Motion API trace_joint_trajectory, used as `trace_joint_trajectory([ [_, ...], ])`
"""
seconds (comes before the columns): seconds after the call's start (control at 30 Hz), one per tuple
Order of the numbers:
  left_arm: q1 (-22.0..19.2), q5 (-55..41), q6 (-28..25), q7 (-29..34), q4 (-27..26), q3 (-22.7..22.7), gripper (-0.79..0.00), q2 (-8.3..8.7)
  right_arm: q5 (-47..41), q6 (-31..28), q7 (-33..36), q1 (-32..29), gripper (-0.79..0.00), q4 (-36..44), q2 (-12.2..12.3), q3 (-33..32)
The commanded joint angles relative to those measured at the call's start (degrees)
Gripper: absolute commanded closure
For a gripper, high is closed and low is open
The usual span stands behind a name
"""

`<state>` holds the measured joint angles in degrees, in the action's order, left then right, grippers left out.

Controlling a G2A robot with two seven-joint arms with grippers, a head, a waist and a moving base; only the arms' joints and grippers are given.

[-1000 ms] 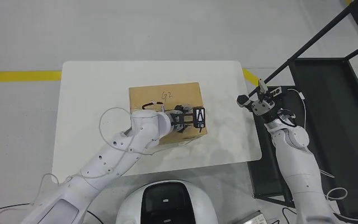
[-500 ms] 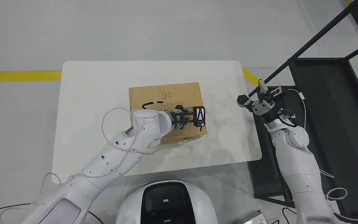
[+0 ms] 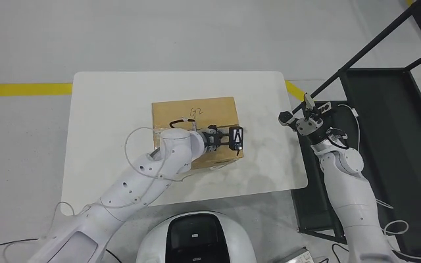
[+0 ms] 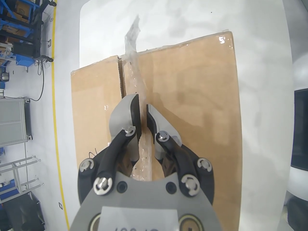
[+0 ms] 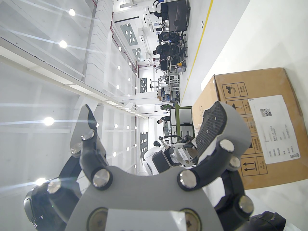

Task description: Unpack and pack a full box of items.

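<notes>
A closed brown cardboard box (image 3: 194, 115) sits on the middle of the white table (image 3: 105, 131). My left gripper (image 3: 237, 138) hovers over the box's right end. In the left wrist view the left gripper (image 4: 142, 108) is closing on a strip of clear tape (image 4: 131, 39), which rises off the centre seam of the box (image 4: 192, 85). My right gripper (image 3: 296, 109) hangs open beside the table's right edge, apart from the box. The right wrist view has the right gripper (image 5: 151, 111) holding nothing, with the labelled side of the box (image 5: 264, 121) beyond it.
A black metal rack (image 3: 388, 98) stands to the right of the table, close to the right arm. A yellow floor line (image 3: 33, 88) runs behind the table on the left. Bare tabletop lies left of and behind the box.
My left gripper has slid slightly toward the box's right edge, closing on the tape. The right arm has not moved.
</notes>
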<state>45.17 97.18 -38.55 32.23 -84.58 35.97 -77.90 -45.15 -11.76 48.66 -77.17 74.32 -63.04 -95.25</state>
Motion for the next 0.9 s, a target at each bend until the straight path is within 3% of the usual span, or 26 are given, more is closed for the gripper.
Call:
trace_joint_trajectory([
  [0.0,0.0,-0.3,-0.3,0.1,0.1,0.1,0.000,-0.12,0.0,0.0,0.0,0.0,-0.785,0.0,0.0,0.0],
  [0.33,-0.6,-5.1,-3.3,0.1,1.2,1.2,0.000,-0.82,0.0,0.0,0.0,0.0,-0.785,0.0,0.0,0.0],
  [0.57,0.9,-3.9,3.9,-4.5,-1.0,5.3,0.000,-0.35,0.0,0.0,0.0,0.0,-0.785,0.0,0.0,0.0],
  [0.87,8.4,-0.1,15.4,-14.7,-6.8,12.6,0.000,1.41,0.0,0.0,0.0,0.0,-0.785,0.0,0.0,0.0],
])
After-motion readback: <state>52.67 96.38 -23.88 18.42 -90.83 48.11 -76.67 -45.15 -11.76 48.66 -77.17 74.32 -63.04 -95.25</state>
